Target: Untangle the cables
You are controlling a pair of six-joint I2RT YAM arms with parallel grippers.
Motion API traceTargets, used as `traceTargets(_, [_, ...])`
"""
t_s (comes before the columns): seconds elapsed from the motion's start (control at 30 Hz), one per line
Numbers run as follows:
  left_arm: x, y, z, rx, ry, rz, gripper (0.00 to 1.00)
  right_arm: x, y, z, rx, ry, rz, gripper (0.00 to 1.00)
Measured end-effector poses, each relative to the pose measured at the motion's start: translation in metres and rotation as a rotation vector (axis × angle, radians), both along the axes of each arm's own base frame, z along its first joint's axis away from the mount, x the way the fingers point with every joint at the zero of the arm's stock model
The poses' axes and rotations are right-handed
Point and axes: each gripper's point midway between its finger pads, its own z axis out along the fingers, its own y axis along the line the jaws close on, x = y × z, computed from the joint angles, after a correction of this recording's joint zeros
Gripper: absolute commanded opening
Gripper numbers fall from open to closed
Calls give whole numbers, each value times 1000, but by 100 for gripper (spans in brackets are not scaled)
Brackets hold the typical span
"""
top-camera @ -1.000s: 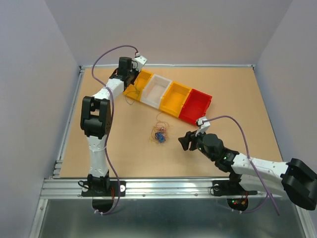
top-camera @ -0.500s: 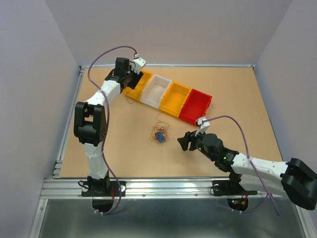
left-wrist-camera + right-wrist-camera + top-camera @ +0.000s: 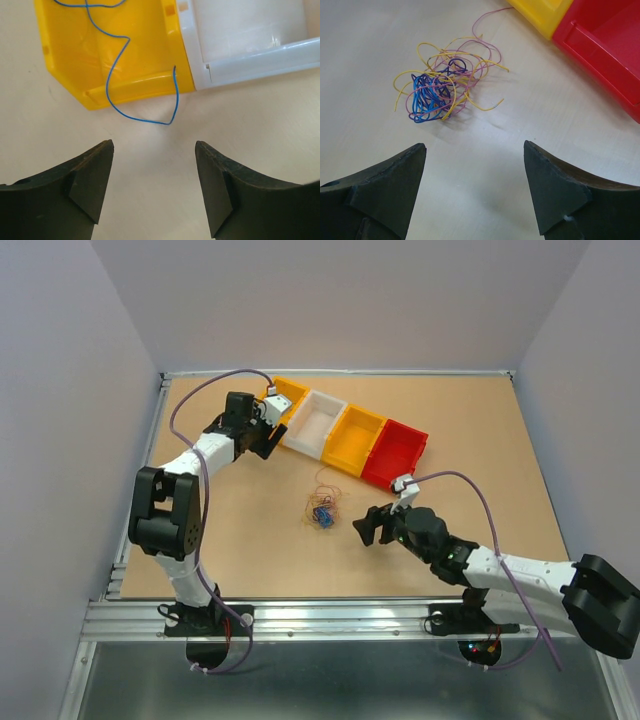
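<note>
Top view: cables (image 3: 322, 508) lying mid-frame, below bin row. You're hovering left gripper (image 3: 266, 434) upper left beside yellow bin (image 3: 284, 398). Right gripper (image 3: 365, 527) sitting just right of bunch, pointing at it.

Left wrist view: you're holding jaws wide apart, gripping nothing. Blue wire (image 3: 170, 123) trailing over yellow bin's lip, top of frame, probably sorted there.

Right wrist view: jaws gaping wide, empty. Bunch lying upper left, apart from fingers, likely lining up next pick.

The left gripper (image 3: 262, 438) has drawn back from over the leftmost yellow bin (image 3: 288, 397) toward the bottom of the frame, and its arm has swung further left. The right gripper (image 3: 362, 528) has crept a little leftward, closer to the cables (image 3: 322, 508).
</note>
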Motion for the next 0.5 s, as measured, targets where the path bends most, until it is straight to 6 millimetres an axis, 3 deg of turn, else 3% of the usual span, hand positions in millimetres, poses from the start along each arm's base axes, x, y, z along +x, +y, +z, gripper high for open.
traceTargets(0.27, [4,-8,-41,-9,78,-26,59,-1,1,0,2,2,7,85])
traceTargets(0.37, [11,-10,-57,-6,103,-27,49,-1,2,5,14,-6,10,85])
traceTargets(0.43, [16,-12,-64,-5,117,-28,34,-1,2,8,24,-14,10,85])
traceTargets(0.5, [21,-13,-69,-7,122,-26,12,-1,2,11,30,-19,10,85])
